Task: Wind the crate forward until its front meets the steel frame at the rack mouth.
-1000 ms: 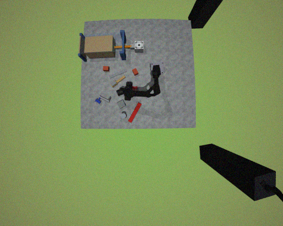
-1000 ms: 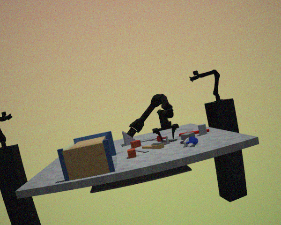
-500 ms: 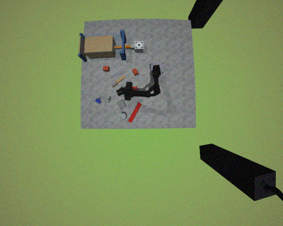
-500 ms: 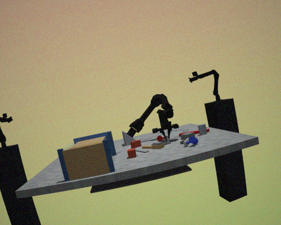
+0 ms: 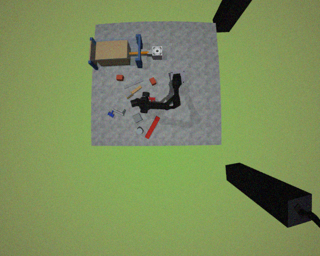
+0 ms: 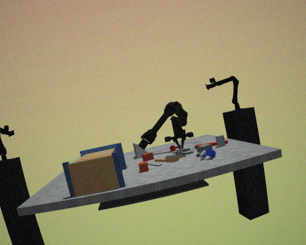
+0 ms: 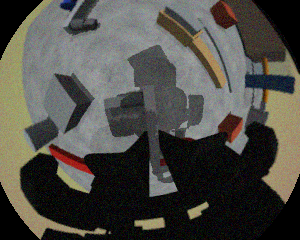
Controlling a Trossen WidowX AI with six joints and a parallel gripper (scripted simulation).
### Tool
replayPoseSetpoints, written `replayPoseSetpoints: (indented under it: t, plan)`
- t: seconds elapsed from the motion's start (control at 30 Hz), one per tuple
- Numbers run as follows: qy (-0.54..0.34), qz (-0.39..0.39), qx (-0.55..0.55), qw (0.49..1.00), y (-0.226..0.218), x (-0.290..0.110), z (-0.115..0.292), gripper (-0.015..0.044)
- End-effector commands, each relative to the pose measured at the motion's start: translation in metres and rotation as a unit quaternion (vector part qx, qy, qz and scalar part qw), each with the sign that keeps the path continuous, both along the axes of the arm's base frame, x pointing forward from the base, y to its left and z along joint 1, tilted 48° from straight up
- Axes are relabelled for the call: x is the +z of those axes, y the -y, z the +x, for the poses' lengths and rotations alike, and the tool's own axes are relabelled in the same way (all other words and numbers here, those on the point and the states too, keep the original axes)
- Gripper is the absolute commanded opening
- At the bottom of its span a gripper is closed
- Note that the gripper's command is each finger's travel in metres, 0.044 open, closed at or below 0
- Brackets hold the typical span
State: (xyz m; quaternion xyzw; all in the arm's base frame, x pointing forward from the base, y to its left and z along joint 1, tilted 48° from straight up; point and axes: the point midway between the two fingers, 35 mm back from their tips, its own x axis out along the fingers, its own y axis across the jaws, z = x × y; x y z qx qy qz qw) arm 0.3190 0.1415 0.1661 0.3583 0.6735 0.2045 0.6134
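The brown crate (image 5: 112, 49) (image 6: 94, 174) sits flat in the rack. In the top view its front is apart from the blue frame (image 5: 138, 40) (image 7: 280, 83) at the mouth. An orange strap (image 5: 134, 53) runs from it through the frame to the pale winch (image 5: 157, 51), which has a round hole on top. My gripper (image 6: 181, 151) (image 7: 154, 134) points down among the tools, its fingers nearly together, shut on the grey bar of a red-knobbed tool (image 6: 172, 148) (image 7: 149, 102). My arm and shadows partly hide that tool; its square key cannot be made out.
A blue-knobbed grey tool (image 5: 110, 113) (image 6: 209, 153), an angled grey block (image 5: 137, 118) (image 7: 62, 102), a grey cylinder (image 5: 140, 130) (image 6: 220, 141) and a red bar (image 5: 152, 127) lie around. Two orange-red blocks (image 5: 119, 77) (image 5: 152, 81) and a tan tool (image 5: 136, 89) lie nearer the rack.
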Motion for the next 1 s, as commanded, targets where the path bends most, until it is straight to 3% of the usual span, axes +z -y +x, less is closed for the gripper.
replayPoseSetpoints:
  t: [0.0, 0.17, 0.97]
  plan:
    - [0.014, 0.002, -0.014, 1.0, 0.04, 0.037, 0.006, 0.0]
    - [0.013, 0.005, -0.021, 1.0, 0.075, 0.071, -0.002, 0.0]
    - [0.013, 0.005, -0.021, 1.0, 0.075, 0.071, -0.002, 0.0]
